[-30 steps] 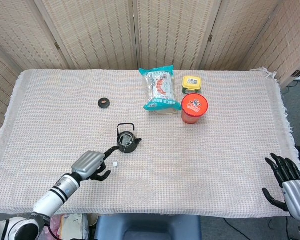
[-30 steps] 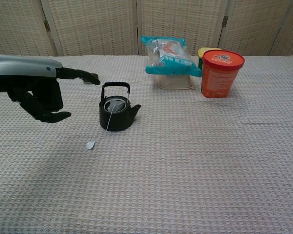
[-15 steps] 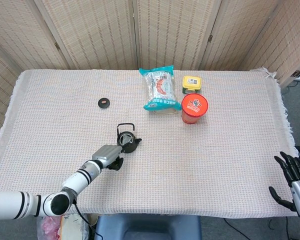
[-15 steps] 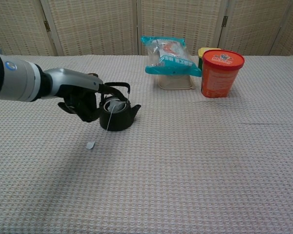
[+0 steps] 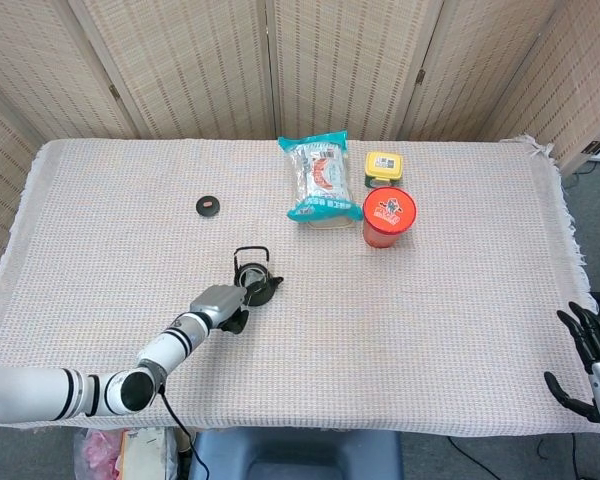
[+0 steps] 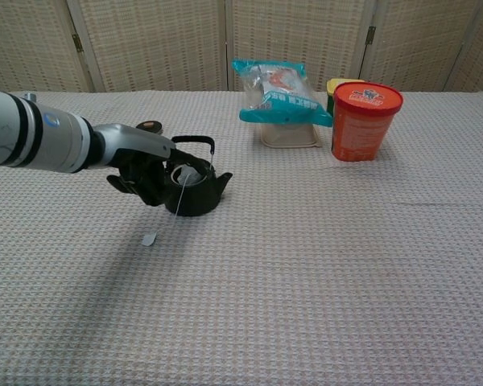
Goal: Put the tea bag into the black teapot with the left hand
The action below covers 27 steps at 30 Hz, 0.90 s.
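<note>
The black teapot stands left of the table's middle with its lid off. A white tea bag shows in its mouth. The string hangs down the pot's front, and the paper tag lies on the cloth. My left hand is right beside the pot on its left. One finger reaches over the rim toward the bag while the others curl under, holding nothing. My right hand hangs off the table's near right corner with its fingers spread.
The pot's small black lid lies farther back on the left. A teal snack bag, a yellow-lidded box and a red tub stand behind and to the right.
My left hand has moved forward from the near left up to the teapot, its finger now over the rim. My right hand has barely moved at the table's corner.
</note>
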### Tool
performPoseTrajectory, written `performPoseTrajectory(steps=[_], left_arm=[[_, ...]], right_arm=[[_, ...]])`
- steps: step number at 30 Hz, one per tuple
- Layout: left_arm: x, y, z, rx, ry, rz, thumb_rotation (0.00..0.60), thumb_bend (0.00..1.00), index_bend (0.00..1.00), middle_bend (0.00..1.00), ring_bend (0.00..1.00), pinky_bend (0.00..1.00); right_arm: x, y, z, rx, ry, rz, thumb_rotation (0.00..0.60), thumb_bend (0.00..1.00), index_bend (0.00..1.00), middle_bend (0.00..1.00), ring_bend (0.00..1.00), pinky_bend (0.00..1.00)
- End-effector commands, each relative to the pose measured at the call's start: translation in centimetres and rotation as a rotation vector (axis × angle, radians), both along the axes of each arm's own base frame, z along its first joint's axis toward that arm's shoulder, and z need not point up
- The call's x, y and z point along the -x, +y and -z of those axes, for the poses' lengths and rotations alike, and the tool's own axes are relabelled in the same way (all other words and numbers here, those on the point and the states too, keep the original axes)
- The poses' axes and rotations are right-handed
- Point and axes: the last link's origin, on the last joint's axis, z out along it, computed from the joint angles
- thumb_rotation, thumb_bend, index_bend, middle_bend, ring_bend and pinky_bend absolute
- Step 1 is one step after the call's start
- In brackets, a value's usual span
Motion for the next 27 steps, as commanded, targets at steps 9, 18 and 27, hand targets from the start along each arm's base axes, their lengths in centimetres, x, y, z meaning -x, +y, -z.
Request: performPoseTrajectory(steps=[9, 18, 27], left_arm=[[1.2, 0.6, -0.5, -0.015, 0.013, -0.008, 0.6, 0.75, 0.0, 1.0, 1.0, 1.0], [2.4, 0.6, 0.5, 0.006, 0.015, -0.019, 0.6, 0.75, 0.0, 1.0, 1.0, 1.0], [2.9, 0.7, 1.4, 0.022, -0.001, -0.025, 0.6, 0.75, 0.0, 1.0, 1.0, 1.0]], right_arm=[[-0.1, -0.1, 0.2, -0.003, 0.008, 0.005, 0.6, 0.27, 0.0, 0.0, 0.0, 0.0], [-0.1, -0.2, 0.3, -0.004, 0.01, 0.01, 0.6, 0.27, 0.0, 0.0, 0.0, 0.0], [-0.1, -0.3, 0.5, -0.01, 0.015, 0.009, 0.6, 0.27, 0.0, 0.0, 0.0, 0.0]])
